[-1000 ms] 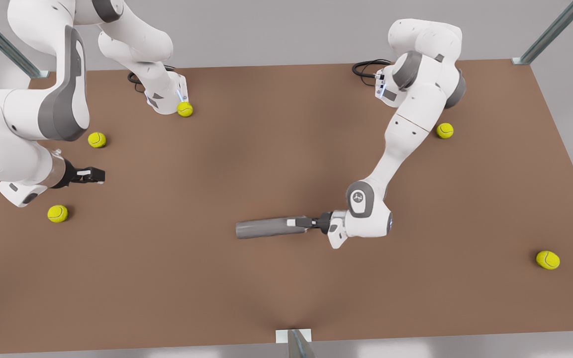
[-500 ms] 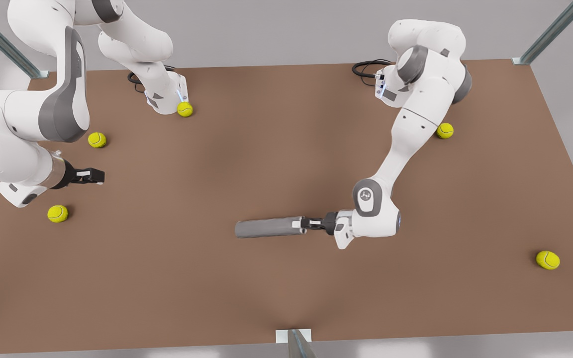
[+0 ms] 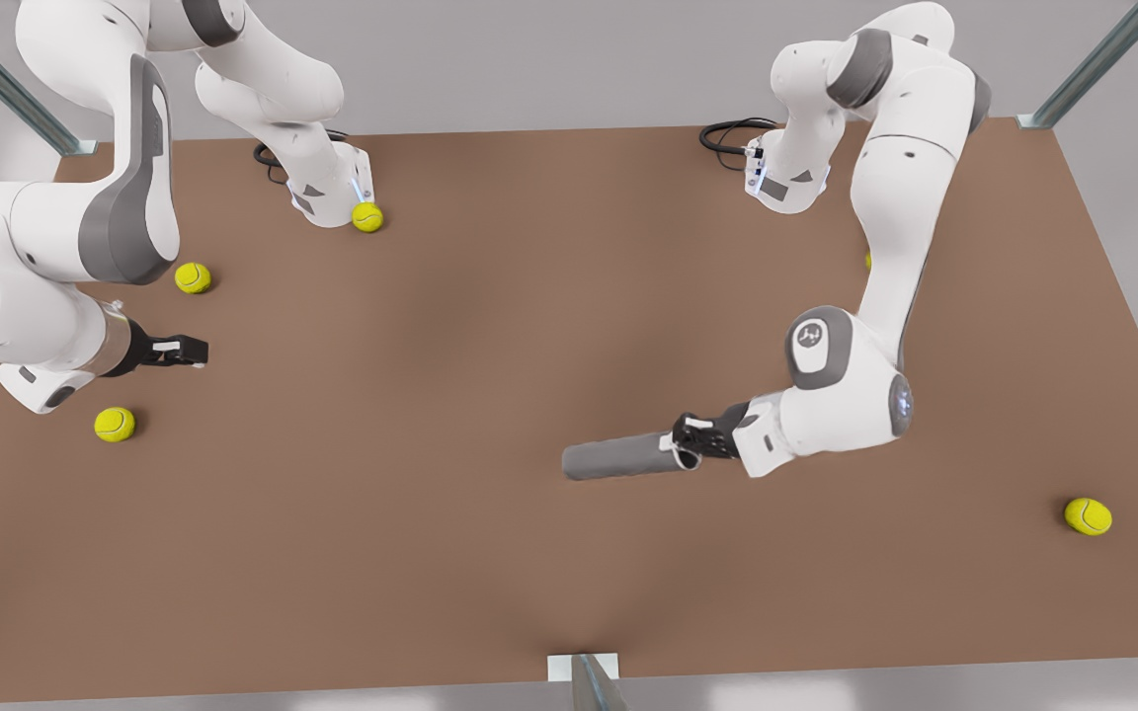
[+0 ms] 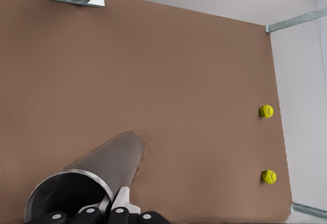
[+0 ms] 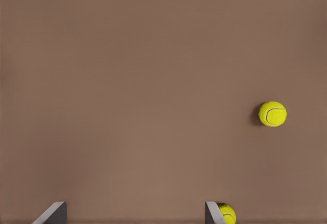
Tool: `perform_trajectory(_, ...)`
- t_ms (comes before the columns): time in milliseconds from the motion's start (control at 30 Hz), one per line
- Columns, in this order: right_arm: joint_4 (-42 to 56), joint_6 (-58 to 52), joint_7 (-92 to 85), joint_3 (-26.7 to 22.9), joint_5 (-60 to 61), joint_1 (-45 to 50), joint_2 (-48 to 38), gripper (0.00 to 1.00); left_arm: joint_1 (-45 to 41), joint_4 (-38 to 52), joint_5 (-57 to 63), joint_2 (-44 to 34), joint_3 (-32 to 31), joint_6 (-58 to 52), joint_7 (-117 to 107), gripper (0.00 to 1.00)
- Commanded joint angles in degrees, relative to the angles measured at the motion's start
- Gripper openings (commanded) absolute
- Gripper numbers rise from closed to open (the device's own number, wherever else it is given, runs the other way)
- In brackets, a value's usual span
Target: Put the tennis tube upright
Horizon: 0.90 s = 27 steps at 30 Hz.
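The left gripper [image 3: 685, 446] is clamped on the rim of the tennis tube [image 3: 618, 459], which lies nearly level, reaching away from the fingers above the table [image 3: 490, 326]. The right gripper [image 3: 196, 349] waits with fingers spread apart, a tennis ball [image 5: 272, 114] lying near it.

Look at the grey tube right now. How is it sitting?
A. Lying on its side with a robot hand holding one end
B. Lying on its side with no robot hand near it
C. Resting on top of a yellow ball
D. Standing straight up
A: the tennis tube lies sideways and the left gripper grips its rim end.
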Motion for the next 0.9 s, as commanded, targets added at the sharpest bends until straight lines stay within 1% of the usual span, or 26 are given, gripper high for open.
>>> perform_trajectory(0,0.03,0.01,0.14,0.00,0.03,0.02,-0.06,1.00,0.09,0.10,12.83,-1.35,0.67,-7.80,-17.76,0.21)
perform_trajectory(33,0.03,-0.07,0.14,0.00,-0.06,0.02,-0.06,1.00,-0.08,0.10,17.66,-2.23,0.67,-8.33,-21.09,0.21)
perform_trajectory(167,-0.06,0.01,0.14,0.00,0.03,0.02,-0.06,1.00,0.09,-0.07,26.81,-4.87,0.75,-10.18,-27.42,0.21)
perform_trajectory(300,-0.06,0.01,-0.04,0.00,0.03,0.02,0.38,1.00,-0.43,0.02,31.99,-5.66,0.75,-12.02,-30.59,0.21)
perform_trajectory(833,-0.06,0.01,-0.04,0.00,0.03,1.43,1.43,1.00,0.01,-0.16,35.16,-3.55,1.11,-10.88,-31.47,0.21)
perform_trajectory(867,-0.06,0.01,-0.04,0.00,0.03,1.43,1.43,1.00,0.01,-0.16,35.16,-3.55,1.11,-10.88,-31.47,0.64)
